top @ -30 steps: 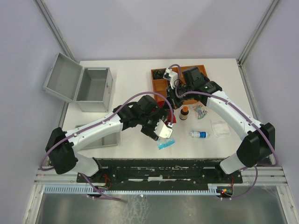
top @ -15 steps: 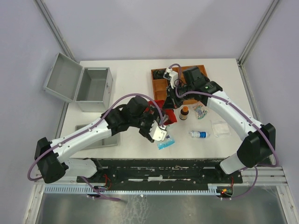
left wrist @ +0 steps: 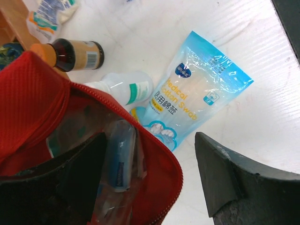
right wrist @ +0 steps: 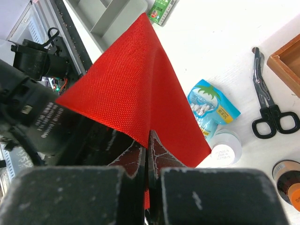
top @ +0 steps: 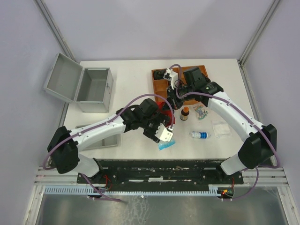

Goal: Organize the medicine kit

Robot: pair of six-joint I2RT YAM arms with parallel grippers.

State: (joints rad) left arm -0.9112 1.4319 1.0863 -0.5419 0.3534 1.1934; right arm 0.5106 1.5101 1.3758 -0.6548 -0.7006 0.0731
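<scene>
The medicine kit, a silver-grey metal case, stands open at the back left with its lid tipped back. A red pouch hangs between my two grippers at the table's middle. My right gripper is shut on the pouch's red fabric and holds it up. My left gripper is open, one finger inside the pouch's mouth and the other outside. A blue tube in clear wrap lies inside the pouch.
A blue cotton-swab bag, a brown bottle, a clear bottle, small packets and scissors lie on the table. A brown wooden tray stands at the back. A grey tray lies at the front left.
My left arm swung a little left, then back right toward the pouch. My right gripper has kept hold of the pouch and has not moved.
</scene>
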